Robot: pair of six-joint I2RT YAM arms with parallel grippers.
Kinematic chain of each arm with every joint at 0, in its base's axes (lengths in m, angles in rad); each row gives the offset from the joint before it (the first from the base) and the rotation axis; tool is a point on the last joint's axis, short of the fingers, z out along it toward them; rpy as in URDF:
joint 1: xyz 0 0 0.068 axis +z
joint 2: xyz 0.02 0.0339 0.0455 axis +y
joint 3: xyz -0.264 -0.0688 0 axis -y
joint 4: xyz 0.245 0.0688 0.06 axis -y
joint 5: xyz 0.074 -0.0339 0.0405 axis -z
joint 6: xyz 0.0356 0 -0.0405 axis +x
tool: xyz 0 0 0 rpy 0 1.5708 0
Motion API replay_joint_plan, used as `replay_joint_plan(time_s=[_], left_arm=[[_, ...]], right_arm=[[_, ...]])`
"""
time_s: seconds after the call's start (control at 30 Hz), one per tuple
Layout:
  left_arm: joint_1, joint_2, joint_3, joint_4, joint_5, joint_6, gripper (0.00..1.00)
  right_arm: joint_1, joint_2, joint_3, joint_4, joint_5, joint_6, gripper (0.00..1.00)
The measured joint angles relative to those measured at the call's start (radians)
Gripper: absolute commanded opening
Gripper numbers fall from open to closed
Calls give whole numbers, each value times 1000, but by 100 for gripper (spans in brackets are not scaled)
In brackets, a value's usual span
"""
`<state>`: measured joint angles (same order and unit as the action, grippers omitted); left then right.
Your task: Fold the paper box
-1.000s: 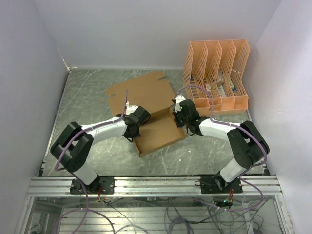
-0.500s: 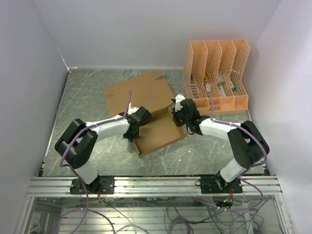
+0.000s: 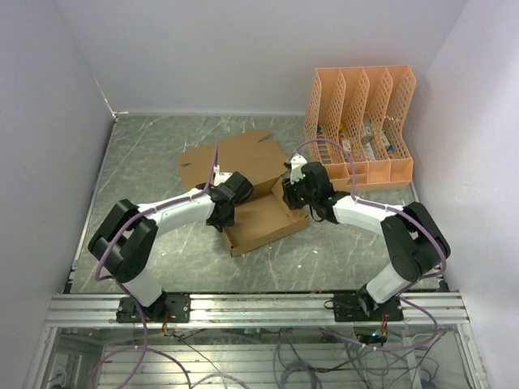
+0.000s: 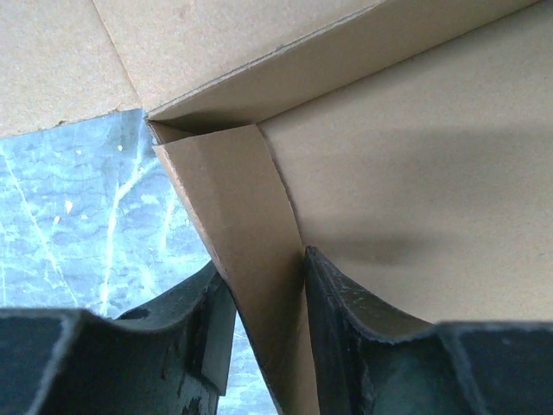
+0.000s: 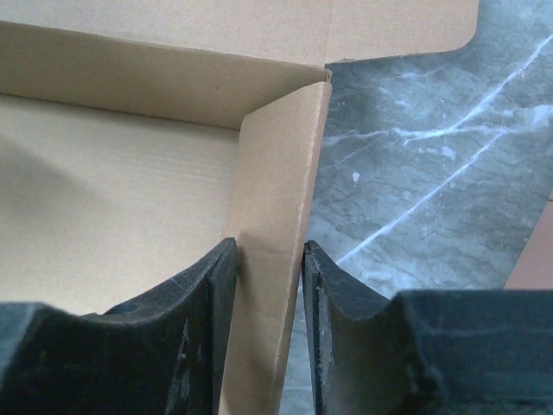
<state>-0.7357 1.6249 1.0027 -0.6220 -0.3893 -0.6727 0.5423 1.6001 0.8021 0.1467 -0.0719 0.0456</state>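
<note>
**Top external view.** The paper box (image 3: 268, 219), plain brown corrugated cardboard, lies near the middle of the grey marbled desk (image 3: 138, 170). It is partly formed into a shallow tray, with a flat panel spread behind it toward the back wall. The left end effector (image 3: 221, 215) meets the tray's left side. The right end effector (image 3: 287, 194) meets its right side near the far corner. An orange lattice file organizer (image 3: 361, 121) stands at the desk's far right, apart from the box.

**Left wrist view.** The fingers (image 4: 346, 303) are drawn narrow and pinch the upright left side wall. One finger is inside the tray and the other outside over the desk.

**Right wrist view.** The fingers (image 5: 207, 294) are likewise narrow and clamp the upright right side wall just below its folded corner. One pad is inside the tray and one outside.
</note>
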Motion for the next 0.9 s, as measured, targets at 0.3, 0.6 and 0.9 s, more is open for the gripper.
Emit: replay_joint_plan(time_s=[0.3, 0.6, 0.9], left_arm=[[1, -2, -8, 0, 2, -14, 7], [-2, -27, -75, 88, -45, -34, 19], [-23, -92, -103, 93, -108, 22, 27]], right_arm=[[-13, 40, 53, -36, 45, -24, 0], [37, 61, 87, -72, 111, -121, 29], [42, 60, 87, -164, -4, -216, 39]])
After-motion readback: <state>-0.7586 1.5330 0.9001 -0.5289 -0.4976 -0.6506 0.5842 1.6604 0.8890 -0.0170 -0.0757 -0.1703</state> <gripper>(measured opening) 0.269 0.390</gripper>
